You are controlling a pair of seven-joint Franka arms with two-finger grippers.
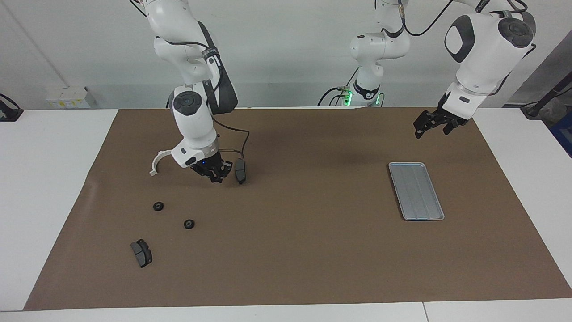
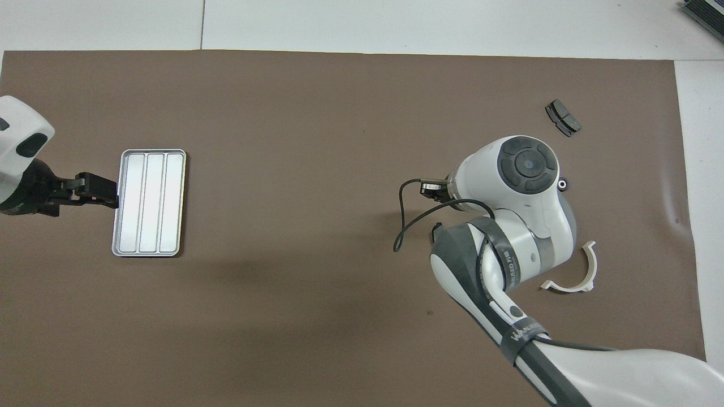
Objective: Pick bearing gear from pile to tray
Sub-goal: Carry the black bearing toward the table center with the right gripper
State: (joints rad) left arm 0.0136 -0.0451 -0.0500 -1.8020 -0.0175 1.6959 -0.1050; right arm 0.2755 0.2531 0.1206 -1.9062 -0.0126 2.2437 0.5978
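The pile lies toward the right arm's end of the brown mat: a white half-ring bracket [image 1: 157, 162] [image 2: 571, 271], one dark grey brake pad [image 1: 240, 171] [image 1: 141, 252] and two small black round pieces [image 1: 158, 206] [image 1: 189, 224]. One round piece [image 2: 561, 183] and one pad [image 2: 563, 117] show in the overhead view. My right gripper [image 1: 215, 175] is low over the mat, holding another brake pad; in the overhead view the arm's wrist hides it. The silver tray [image 1: 415, 191] [image 2: 149, 202] lies bare. My left gripper [image 1: 431, 129] [image 2: 97, 189] waits open in the air by the tray.
The brown mat [image 1: 313, 250] covers most of the white table. A black cable [image 2: 403, 217] loops from the right wrist over the mat. The wide middle of the mat lies between the pile and the tray.
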